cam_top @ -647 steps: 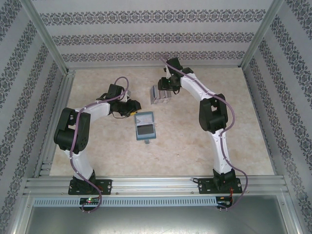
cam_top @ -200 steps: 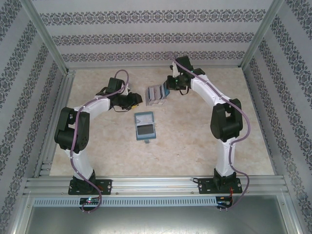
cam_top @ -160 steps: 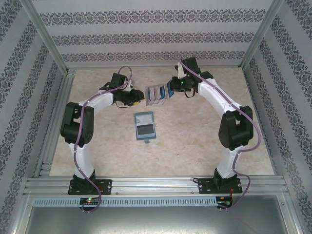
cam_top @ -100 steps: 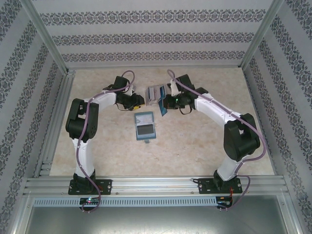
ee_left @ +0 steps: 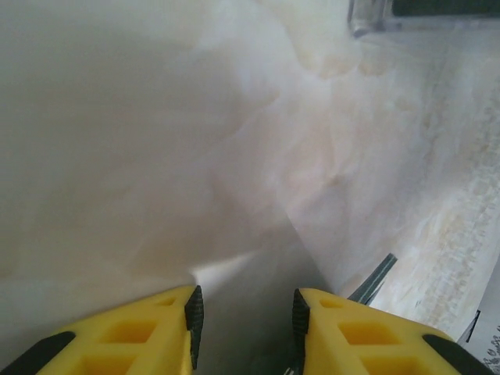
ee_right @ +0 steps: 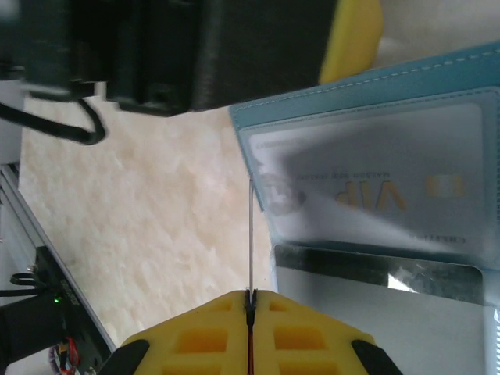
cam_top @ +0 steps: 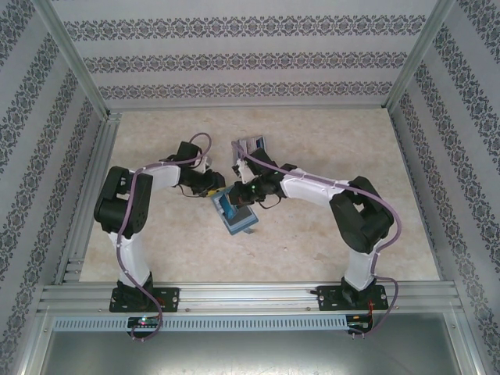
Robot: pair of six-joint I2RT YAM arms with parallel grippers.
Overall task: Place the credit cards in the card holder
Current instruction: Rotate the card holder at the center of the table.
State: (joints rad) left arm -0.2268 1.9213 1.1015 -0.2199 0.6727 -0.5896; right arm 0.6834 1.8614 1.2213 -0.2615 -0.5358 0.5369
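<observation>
Two grippers: both work at the open card holder (cam_top: 238,219) near the middle of the table (cam_top: 328,148).
Right gripper (ee_right: 250,295): fingers pressed flat together on the held card (ee_right: 249,234), which shows edge-on as a thin line standing out of the pads.
Held card: its free edge reaches the left rim of the holder's clear pocket. By my reading it is not yet inside a slot.
Left gripper (ee_left: 245,301): fingers parted by a moderate gap with nothing between them, low over bare table just beside the holder's far corner. I cannot tell whether it touches the holder.
Card holder: lies open and flat, with a teal stitched border around a paler inside.
VIP card (ee_right: 375,187): sits behind the clear window of one pocket.
Credit cards (cam_top: 250,146): a small pile farther back on the table, apart from the holder.
Handling: the cards look light, thin, stiff and smooth, so they are likely to slip or swivel in a loose pinch. A hold across one short end leaves the other end free to lead into a slot.
Holder: soft and light, so it will probably slide or fold shut under a sideways push and needs pinning at an edge.
Risk: the card's edge may catch on the pocket lip and bow.
</observation>
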